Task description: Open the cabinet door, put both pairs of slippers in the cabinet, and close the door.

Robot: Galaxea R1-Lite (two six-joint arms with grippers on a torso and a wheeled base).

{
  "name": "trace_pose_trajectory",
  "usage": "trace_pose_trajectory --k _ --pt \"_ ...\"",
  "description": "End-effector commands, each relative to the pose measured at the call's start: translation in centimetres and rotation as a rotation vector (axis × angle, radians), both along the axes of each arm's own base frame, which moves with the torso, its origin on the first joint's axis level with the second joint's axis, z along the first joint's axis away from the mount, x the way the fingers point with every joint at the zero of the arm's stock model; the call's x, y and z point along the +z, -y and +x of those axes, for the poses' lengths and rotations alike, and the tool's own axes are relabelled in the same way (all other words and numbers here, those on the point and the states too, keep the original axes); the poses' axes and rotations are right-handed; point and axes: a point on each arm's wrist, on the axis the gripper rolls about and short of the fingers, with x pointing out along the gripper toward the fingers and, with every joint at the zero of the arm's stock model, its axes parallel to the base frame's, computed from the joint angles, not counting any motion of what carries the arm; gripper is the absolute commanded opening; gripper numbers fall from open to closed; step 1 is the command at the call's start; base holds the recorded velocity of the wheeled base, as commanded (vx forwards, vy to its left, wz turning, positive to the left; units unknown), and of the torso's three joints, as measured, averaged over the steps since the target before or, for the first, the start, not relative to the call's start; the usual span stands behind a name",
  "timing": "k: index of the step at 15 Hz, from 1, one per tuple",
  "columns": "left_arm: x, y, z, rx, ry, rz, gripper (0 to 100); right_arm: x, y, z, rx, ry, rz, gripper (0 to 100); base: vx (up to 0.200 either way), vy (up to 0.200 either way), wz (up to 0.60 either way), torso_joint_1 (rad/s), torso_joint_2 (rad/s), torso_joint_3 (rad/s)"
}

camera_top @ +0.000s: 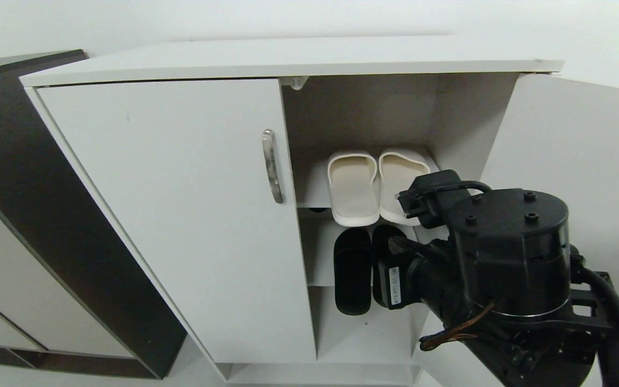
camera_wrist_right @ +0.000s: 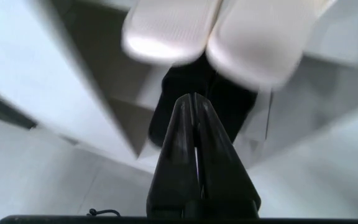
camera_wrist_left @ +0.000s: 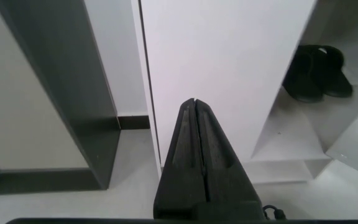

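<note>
The white cabinet [camera_top: 288, 56] has its right door [camera_top: 573, 140] swung open and its left door [camera_top: 180, 215] closed. A pair of white slippers [camera_top: 374, 185] sits on the upper shelf, toes hanging over the edge. A pair of black slippers [camera_top: 352, 271] lies on the shelf below. My right arm hangs in front of the open half; its gripper [camera_wrist_right: 196, 102] is shut and empty, just before the black slippers [camera_wrist_right: 235, 106] and under the white slippers [camera_wrist_right: 229, 31]. My left gripper [camera_wrist_left: 194, 106] is shut, empty, low before the closed door [camera_wrist_left: 229, 62].
A metal handle [camera_top: 272, 166] runs down the closed door's inner edge. A dark cabinet side panel [camera_top: 30, 188] stands close on the left, with pale floor [camera_wrist_left: 129, 168] between it and the white cabinet. A white wall lies behind.
</note>
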Motion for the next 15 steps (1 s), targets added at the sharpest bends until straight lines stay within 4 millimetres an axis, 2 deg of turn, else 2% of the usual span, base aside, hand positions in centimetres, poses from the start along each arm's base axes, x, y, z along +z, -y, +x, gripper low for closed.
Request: trace_pose_trajectory --k 1,15 --pt "0.00 0.00 0.00 0.000 0.000 0.000 0 -0.33 -0.01 0.04 -0.002 -0.006 -0.010 0 -0.200 0.000 0.00 -0.007 0.00 0.007" --pt "0.00 0.00 0.00 0.000 0.000 -0.002 0 -0.87 0.40 -0.23 0.016 -0.020 -0.023 0 -0.200 0.000 0.00 0.001 0.00 0.004"
